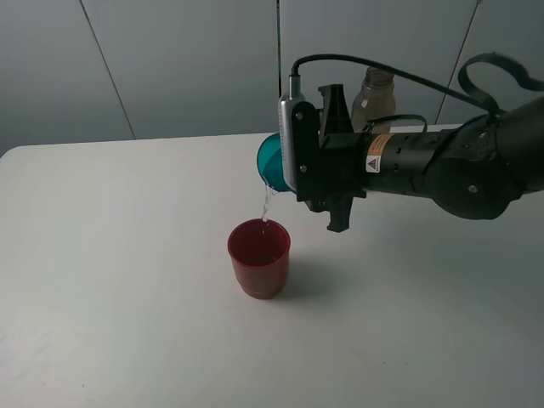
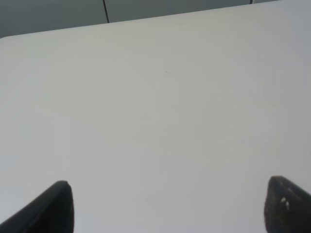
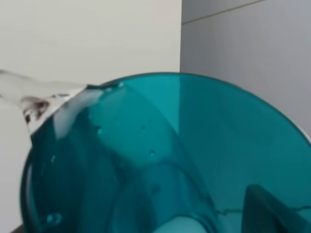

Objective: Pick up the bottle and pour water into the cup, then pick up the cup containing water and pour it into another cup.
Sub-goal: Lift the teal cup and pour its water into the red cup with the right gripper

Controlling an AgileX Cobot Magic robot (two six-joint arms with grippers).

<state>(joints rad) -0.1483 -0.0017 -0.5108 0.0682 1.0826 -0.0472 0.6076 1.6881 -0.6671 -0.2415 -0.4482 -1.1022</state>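
The translucent teal plastic tumbler (image 1: 270,161), clenched in the right gripper (image 1: 285,166) and tipped above mid-bench (image 1: 127,255), streams water into the opaque red plastic cup (image 1: 259,257) below. This looks like the second pour. Next, tilt further, staying centred. The left gripper (image 2: 165,208) is spread, empty.

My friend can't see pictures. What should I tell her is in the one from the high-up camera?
The right end effector holds the teal cup tipped on its side, and a thin stream of water falls from it into the red cup standing on the white table. A greyish bottle stands behind the black arm.
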